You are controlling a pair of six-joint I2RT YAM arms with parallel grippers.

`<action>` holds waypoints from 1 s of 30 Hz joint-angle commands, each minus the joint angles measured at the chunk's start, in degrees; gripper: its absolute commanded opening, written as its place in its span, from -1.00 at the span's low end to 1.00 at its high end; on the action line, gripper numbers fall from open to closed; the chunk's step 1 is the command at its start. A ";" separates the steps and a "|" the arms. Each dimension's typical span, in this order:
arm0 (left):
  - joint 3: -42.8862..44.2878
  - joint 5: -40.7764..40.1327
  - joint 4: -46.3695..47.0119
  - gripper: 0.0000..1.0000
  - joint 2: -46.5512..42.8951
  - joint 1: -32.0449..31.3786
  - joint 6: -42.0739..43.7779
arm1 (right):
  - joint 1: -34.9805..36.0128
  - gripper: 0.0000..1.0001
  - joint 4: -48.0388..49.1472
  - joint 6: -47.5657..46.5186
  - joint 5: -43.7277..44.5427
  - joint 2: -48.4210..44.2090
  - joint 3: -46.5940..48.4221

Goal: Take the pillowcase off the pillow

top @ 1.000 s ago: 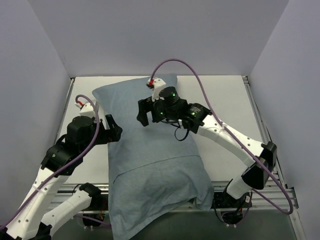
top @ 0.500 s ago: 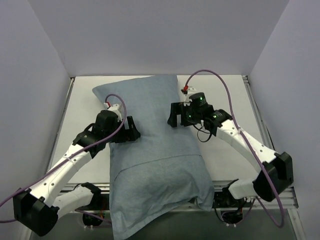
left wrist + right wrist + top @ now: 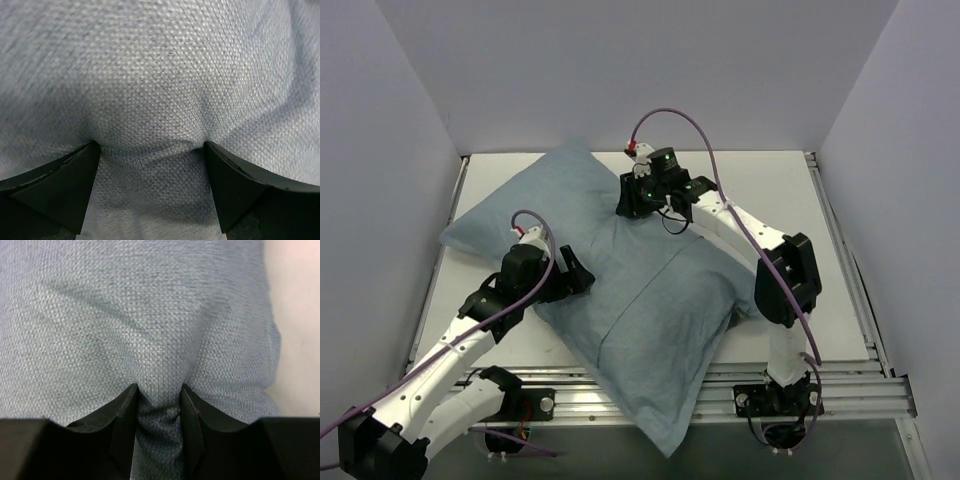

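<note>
**A:** Top view: how does it lie?

**B:** The blue-grey woven cloth pillowcase (image 3: pixel 640 310), with the pillow hidden inside, slants from far left to near right across the white table (image 3: pixel 770 190). Its near corner overhangs the edge. My right gripper (image 3: pixel 632 205) is at its far side and my left gripper (image 3: pixel 572 278) at its left flank.

**A:** Left wrist?

**B:** Its fingers (image 3: pixel 60 180) are spread wide and pressed into the cloth, gripping nothing.

**A:** Right wrist?

**B:** Its fingers (image 3: pixel 120 415) pinch a fold. I judge there is pulling room toward the far right.

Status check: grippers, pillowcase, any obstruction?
Left gripper open, pressed into pillowcase. Right gripper pinching a fold near its far edge. Pillowcase fully on. No obstruction seen.
</note>
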 commanded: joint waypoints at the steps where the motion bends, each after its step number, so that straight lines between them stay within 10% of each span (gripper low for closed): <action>1: 0.78 1.29 1.91 0.88 3.36 0.47 0.67 | 0.83 -0.37 0.75 -4.80 0.63 7.39 8.21; 14: 18.62 -3.81 2.71 0.88 19.36 8.29 11.57 | 0.74 -0.12 -0.57 -3.57 8.10 4.27 20.19; 22: 25.83 1.99 1.48 0.88 20.26 10.67 13.15 | 0.56 0.32 0.92 0.02 20.92 -19.08 0.43; 30: 31.37 -2.99 -2.21 0.88 10.67 -3.99 29.04 | -0.84 0.66 -2.33 4.77 32.45 -35.99 -17.95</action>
